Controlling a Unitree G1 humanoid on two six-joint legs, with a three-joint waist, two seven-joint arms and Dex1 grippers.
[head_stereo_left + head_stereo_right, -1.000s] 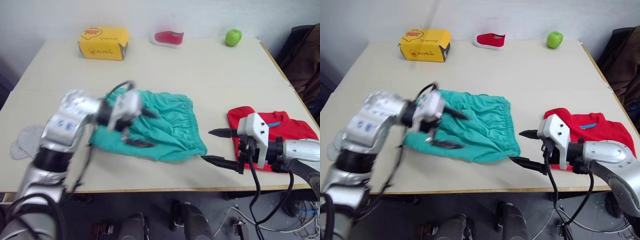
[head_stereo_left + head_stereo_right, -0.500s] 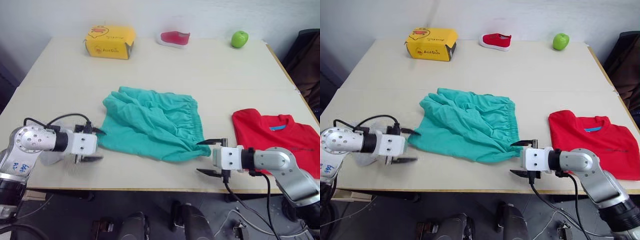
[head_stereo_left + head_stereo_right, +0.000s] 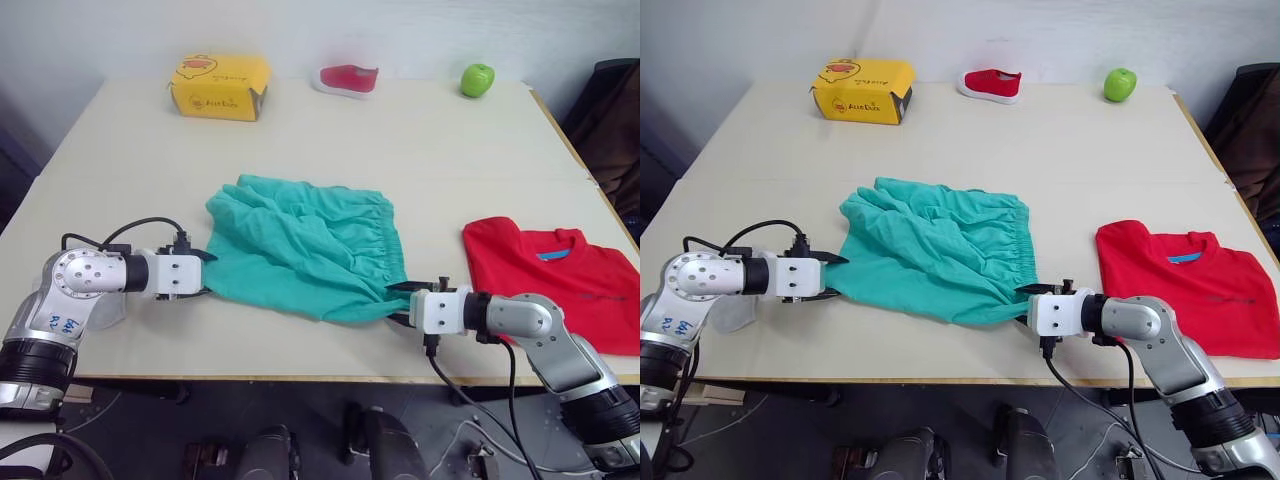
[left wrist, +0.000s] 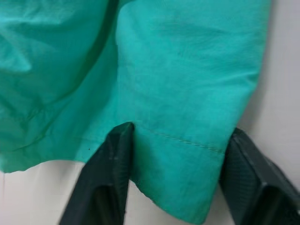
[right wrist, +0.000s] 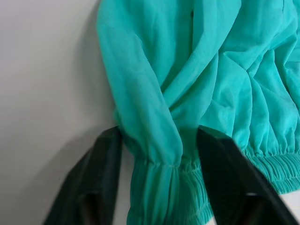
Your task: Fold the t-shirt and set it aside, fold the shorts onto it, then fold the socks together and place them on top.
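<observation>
Left wrist view has the left gripper (image 4: 176,154) spread apart, its two black fingers straddling a hemmed corner of the shorts (image 4: 178,93), the cloth lying between them and not pinched. Right wrist view gives the same for the right gripper (image 5: 159,150): fingers parted on either side of a bunched fold by the gathered elastic waist, nothing clamped. From the head camera, the left gripper (image 3: 825,275) sits at the shorts' left lower corner and the right gripper (image 3: 1025,305) at their right lower corner, both low over the table (image 3: 1060,150). The teal shorts (image 3: 935,250) lie wrinkled in the middle of the table near its front edge. The t-shirt (image 3: 1190,280) lies folded at the right side, well apart from the shorts, a blue label showing inside its collar; any print on the label is too small to read. A grey sock (image 3: 100,312) lies under the left arm near the front left edge. At the far edge stand a closed yellow box (image 3: 862,88) with a cartoon face and dark lettering too small to read, a small red shoe (image 3: 990,83) and a green apple (image 3: 1119,83).
</observation>
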